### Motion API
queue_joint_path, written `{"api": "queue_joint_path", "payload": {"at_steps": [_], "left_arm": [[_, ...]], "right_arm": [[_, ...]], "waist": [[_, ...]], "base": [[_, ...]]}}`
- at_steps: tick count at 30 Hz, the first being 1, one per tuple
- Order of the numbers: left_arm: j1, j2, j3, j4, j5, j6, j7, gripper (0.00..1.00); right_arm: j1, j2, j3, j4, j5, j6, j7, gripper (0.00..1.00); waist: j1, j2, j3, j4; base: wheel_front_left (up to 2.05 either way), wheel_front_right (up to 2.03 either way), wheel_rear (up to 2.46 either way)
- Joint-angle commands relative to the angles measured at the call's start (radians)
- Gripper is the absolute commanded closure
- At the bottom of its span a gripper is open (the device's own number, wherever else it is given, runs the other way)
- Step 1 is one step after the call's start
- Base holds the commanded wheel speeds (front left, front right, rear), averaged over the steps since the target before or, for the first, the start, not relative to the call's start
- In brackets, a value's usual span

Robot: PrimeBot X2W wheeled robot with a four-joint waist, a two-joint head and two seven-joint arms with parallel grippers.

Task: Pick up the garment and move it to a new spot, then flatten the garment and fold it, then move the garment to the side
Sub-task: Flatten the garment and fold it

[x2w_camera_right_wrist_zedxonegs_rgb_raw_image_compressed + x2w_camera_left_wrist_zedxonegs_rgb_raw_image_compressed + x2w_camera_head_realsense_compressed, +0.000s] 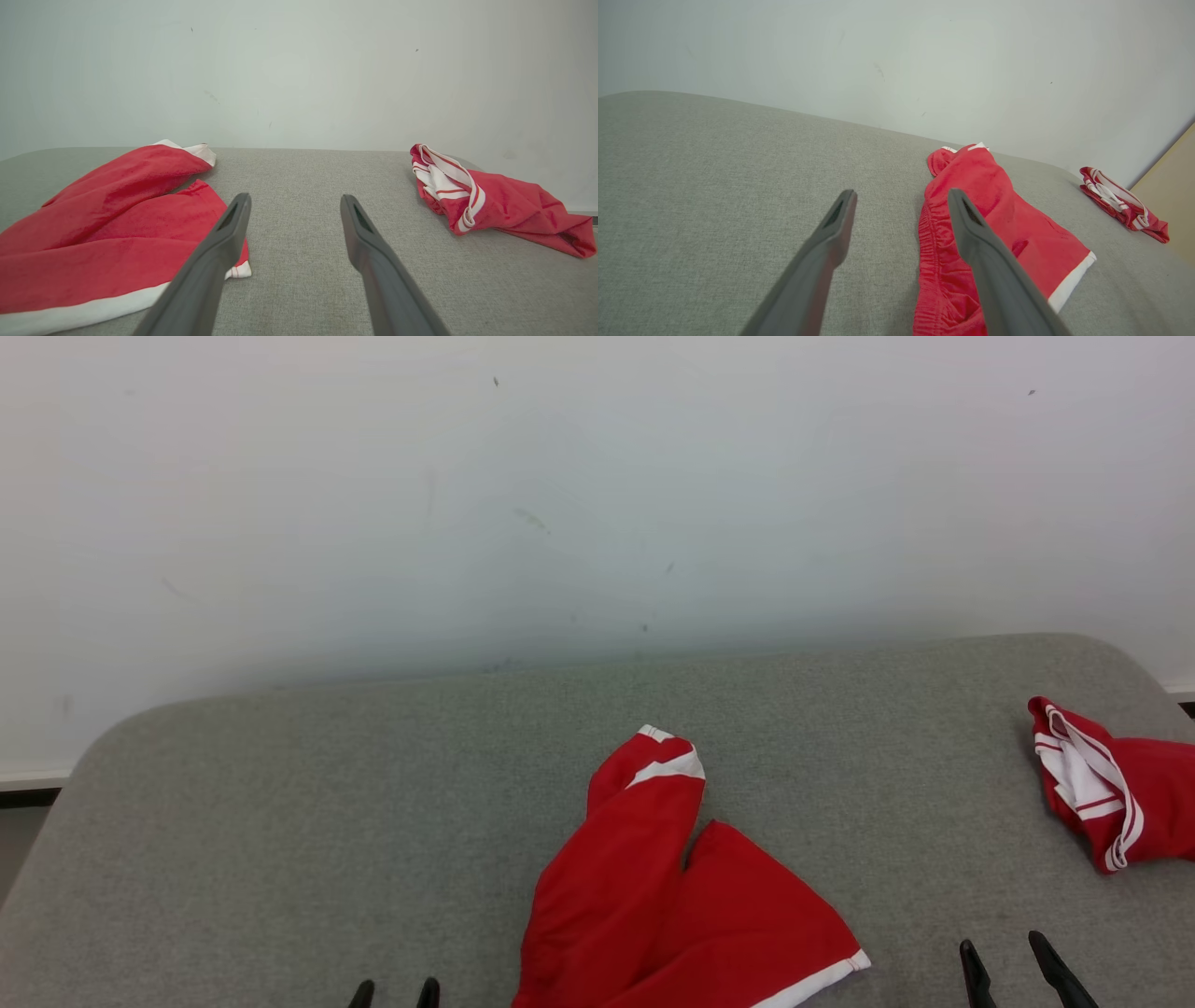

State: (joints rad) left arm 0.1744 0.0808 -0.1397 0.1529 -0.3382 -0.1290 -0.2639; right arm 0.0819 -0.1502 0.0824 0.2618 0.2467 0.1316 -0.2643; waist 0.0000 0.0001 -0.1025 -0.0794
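Both the left end effector (pixel 394 992) and the right end effector (pixel 1004 947) stood wide open and empty, with the crumpled red garment (pixel 653 896) between them on the grey bench (pixel 280 803), so a pinch of only one layer could probably leave its twisted leg folded under.

Grey fabric table (pixel 280 821) — white wall (pixel 597 476)

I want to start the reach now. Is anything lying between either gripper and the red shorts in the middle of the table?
Nothing visible. Bare gray table lies between the open left gripper and the shorts, and between the open right gripper and them. The other red garment lies apart, at the far right.
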Motion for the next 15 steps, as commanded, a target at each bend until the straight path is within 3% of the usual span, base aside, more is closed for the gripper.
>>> {"api": "queue_joint_path", "payload": {"at_steps": [1, 9, 12, 15], "left_arm": [[0.012, 0.004, 0.004, -0.002, 0.003, -0.002, 0.000, 0.00], [0.021, 0.030, -0.018, 0.006, -0.010, -0.002, 0.000, 0.00], [0.028, 0.082, -0.052, 0.026, -0.053, -0.002, 0.005, 0.00], [0.037, 0.155, -0.099, 0.005, -0.127, -0.002, 0.081, 0.00]], "right_arm": [[0.001, -0.005, -0.003, 0.001, 0.005, -0.002, 0.001, 0.00], [-0.013, -0.011, 0.010, -0.001, 0.022, -0.002, 0.001, 0.00], [-0.037, -0.038, 0.044, -0.005, 0.055, -0.002, 0.001, 0.00], [-0.073, -0.089, 0.110, 0.000, 0.107, -0.002, 0.030, 0.00]], "waist": [[0.0000, -0.0001, 0.000, 0.000], [0.0000, -0.0001, 0.003, -0.005], [0.0000, -0.0001, 0.005, -0.010], [0.0000, -0.0001, 0.007, -0.010]], "base": [[0.00, 0.00, 0.00], [0.00, 0.00, 0.00], [0.00, 0.00, 0.00], [0.00, 0.00, 0.00]]}}
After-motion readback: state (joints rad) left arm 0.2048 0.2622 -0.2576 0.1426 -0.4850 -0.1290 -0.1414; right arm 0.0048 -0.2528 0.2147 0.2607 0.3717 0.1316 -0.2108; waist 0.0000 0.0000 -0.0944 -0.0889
